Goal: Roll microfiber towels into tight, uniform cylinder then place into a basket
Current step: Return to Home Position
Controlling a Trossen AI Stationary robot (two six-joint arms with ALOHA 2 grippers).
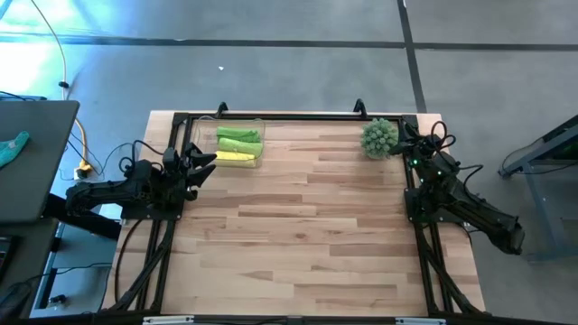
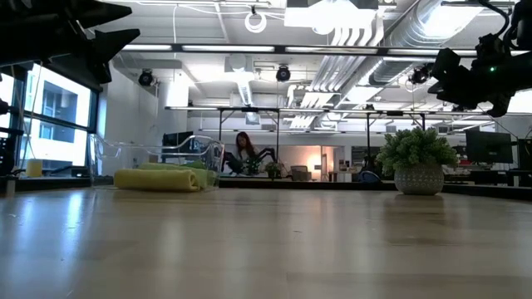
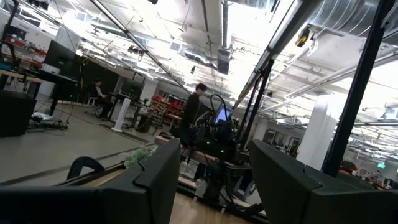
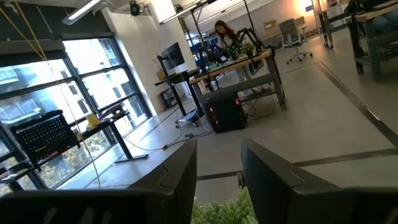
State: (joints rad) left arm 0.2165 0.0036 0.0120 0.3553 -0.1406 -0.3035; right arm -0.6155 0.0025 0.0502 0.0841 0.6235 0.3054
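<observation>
Rolled pale yellow and light green microfiber towels (image 1: 238, 146) lie in the clear plastic basket (image 1: 204, 137) at the wooden worktop's (image 1: 307, 235) far-left corner. The left gripper (image 1: 206, 162) hangs just beside it, fingers parted, arm folded at the edge. Opposite, the right gripper (image 1: 406, 135) is likewise released, beside the spiky green plant (image 1: 379, 137).

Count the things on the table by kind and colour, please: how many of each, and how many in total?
Light green towel rolls: 2
Pale yellow towel roll: 1
Clear basket: 1
Potted plant: 1
Total: 5
</observation>
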